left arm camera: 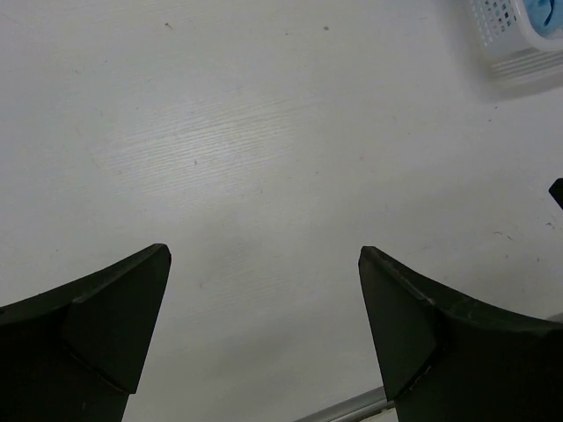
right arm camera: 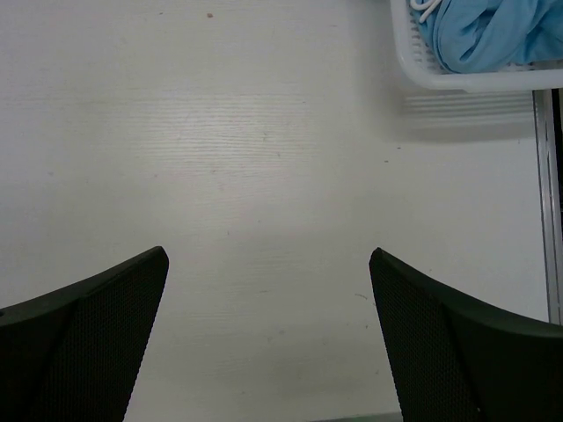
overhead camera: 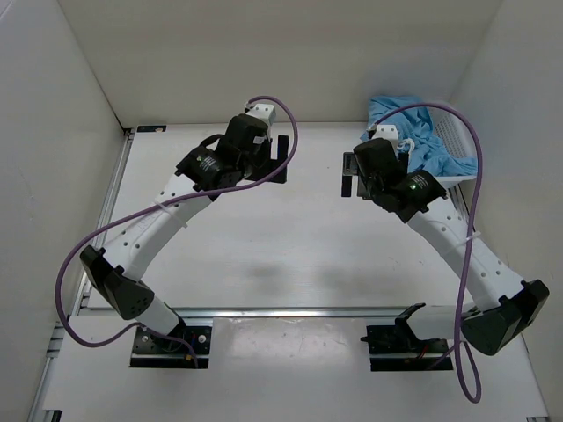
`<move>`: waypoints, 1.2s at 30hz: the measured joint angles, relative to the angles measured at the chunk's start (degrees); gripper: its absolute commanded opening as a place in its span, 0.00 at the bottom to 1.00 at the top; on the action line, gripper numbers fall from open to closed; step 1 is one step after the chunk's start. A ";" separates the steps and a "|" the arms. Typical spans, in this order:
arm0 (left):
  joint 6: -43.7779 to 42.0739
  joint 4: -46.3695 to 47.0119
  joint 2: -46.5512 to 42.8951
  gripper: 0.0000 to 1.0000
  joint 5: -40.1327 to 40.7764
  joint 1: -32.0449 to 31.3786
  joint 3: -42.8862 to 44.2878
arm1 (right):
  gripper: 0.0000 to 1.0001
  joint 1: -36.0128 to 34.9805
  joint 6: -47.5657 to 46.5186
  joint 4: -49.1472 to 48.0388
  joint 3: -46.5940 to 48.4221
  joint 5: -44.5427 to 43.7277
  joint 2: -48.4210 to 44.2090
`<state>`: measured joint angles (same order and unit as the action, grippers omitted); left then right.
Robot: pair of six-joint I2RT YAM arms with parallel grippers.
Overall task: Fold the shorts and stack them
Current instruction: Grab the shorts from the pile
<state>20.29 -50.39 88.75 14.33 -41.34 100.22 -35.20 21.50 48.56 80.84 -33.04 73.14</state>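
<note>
Top external view: shorts (overhead camera: pixel 413 132) lie as a crumpled light-blue heap in basket (overhead camera: pixel 457 151), at the far-right corner of table (overhead camera: pixel 290 255). Some cloth spills over the basket rim. Right wrist view agrees: bunched fabric w/ white drawstring (right arm camera: pixel 427 9) at the rim, no flat panel, no fold lines.

Progress est.: nothing done. Shorts not yet out of basket, not spread, not folded. No stack anywhere on table.

Right gripper (overhead camera: pixel 347 176): jaws wide apart, empty, hovering over bare table just beside basket on its left, not touching cloth.

Left gripper (overhead camera: pixel 283 160): jaws likewise wide apart, empty, over the far-middle of table, well apart from basket.

Both wrist views show only table surface btwn the fingers.

Left to do (judgement):
- Pull shorts out of basket — right arm is the nearer one.
- Lay them flat on the open area in front of the arms.
- Smooth legs + waistband, then fold.
- Set down as the stack.

Only one pair visible — can't tell whether more lie under it in basket.
</note>
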 measured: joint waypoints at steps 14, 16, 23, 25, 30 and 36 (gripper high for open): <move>3.48 0.66 -9.84 1.00 0.09 1.64 -11.08 | 1.00 4.74 1.01 0.37 -0.63 3.41 0.85; 3.87 0.70 -12.81 1.00 0.22 1.64 -13.49 | 1.00 10.19 0.94 -0.31 -1.60 7.34 0.85; 6.03 0.66 -17.57 1.00 0.37 1.64 -17.84 | 0.87 27.41 0.50 -1.25 2.25 20.31 5.07; 6.58 0.68 -17.81 1.00 0.44 1.64 -18.38 | 0.82 32.11 0.72 -2.10 5.95 24.81 8.35; 7.32 0.66 -17.68 1.00 0.66 1.66 -19.02 | 0.77 37.99 1.92 -2.97 17.88 29.66 18.71; 7.63 0.70 -13.62 1.00 1.77 1.88 -18.38 | 0.91 40.39 3.65 -1.60 38.18 32.30 37.75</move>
<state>27.92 -49.69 75.13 16.10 -39.46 81.84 5.19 25.15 46.96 119.02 -0.73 110.89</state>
